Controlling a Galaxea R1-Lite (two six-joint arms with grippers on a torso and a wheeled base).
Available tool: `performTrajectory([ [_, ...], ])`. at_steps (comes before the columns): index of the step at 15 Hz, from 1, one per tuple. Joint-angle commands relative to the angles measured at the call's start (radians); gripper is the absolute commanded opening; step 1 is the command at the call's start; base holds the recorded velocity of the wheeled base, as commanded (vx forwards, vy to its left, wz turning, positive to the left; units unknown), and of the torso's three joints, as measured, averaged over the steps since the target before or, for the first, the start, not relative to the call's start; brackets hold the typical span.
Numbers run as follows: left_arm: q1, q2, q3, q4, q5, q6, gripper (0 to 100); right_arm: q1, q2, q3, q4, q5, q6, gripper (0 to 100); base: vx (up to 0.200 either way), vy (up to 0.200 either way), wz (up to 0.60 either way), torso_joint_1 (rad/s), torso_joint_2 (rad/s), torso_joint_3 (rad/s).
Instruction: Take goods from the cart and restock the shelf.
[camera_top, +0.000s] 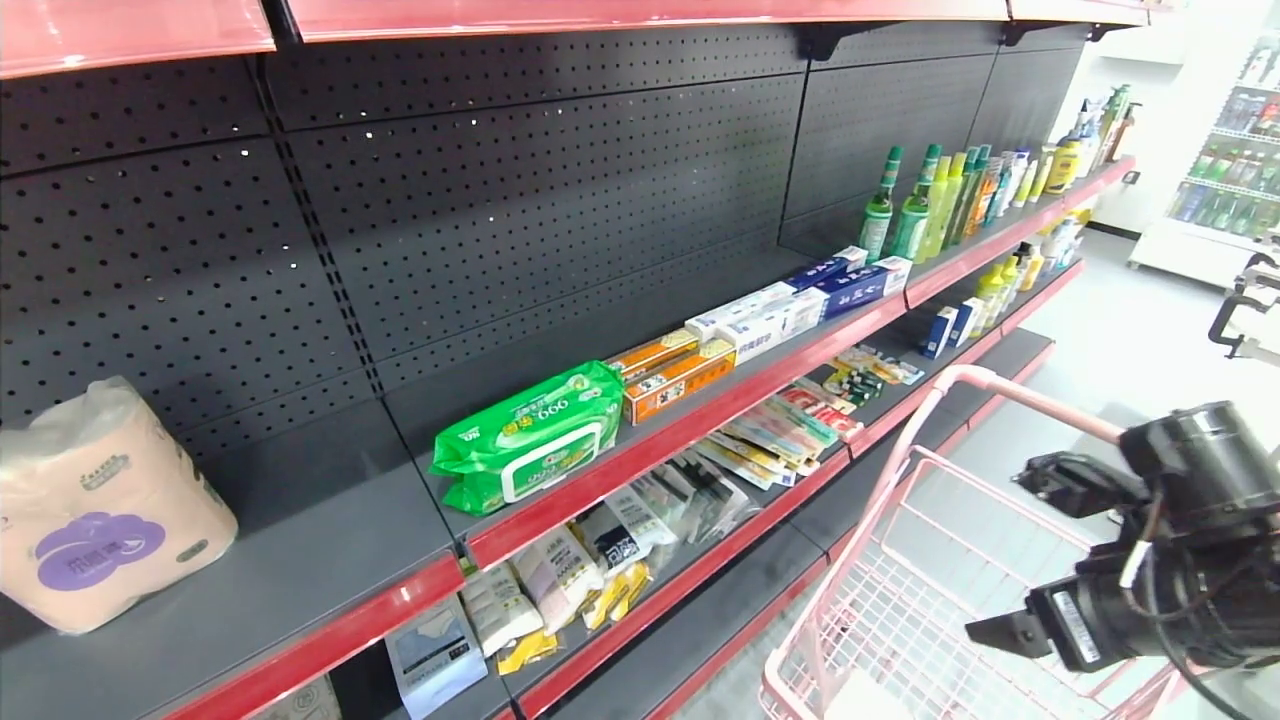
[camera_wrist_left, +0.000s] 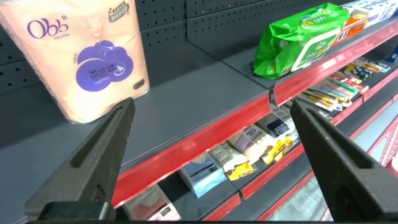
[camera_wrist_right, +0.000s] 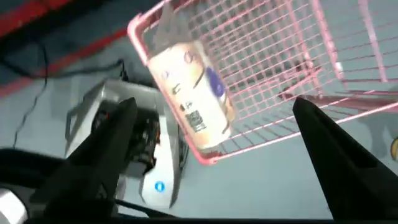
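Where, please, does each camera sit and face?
Head view: on the head, down along the shelf; right gripper over the cart.
Left wrist view: left wrist, facing the shelf; open left gripper frames it.
Right wrist view: right wrist, down into the cart at a pale pack; open fingers.
Shared: head and left wrist both show tissue pack, green wipes.

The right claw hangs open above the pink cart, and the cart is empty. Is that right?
No. The right claw is open above the pink cart, but the cart is not empty: the right wrist view shows a pale pack of paper rolls lying inside it.
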Motion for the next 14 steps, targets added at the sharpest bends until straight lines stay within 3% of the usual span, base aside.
performTrajectory([
  [1, 0.000, 0.001, 0.000, 0.000, 0.001, -0.001, 100, 0.094, 0.247, -0.028, 0.007, 0.010, -0.021, 100, 0.000, 0.000, 0.00, 0.000, 0.00, 0.000],
  [8, 0.000, 0.001, 0.000, 0.000, 0.001, -0.001, 100, 0.131, 0.380, -0.008, -0.065, 0.001, -0.086, 100, 0.000, 0.000, 0.00, -0.009, 0.01, 0.007],
  [14, 0.000, 0.001, 0.000, 0.000, 0.001, -0.001, 100, 0.168, 0.380, 0.017, -0.065, -0.002, -0.106, 100, 0.000, 0.000, 0.00, -0.100, 0.22, 0.118],
])
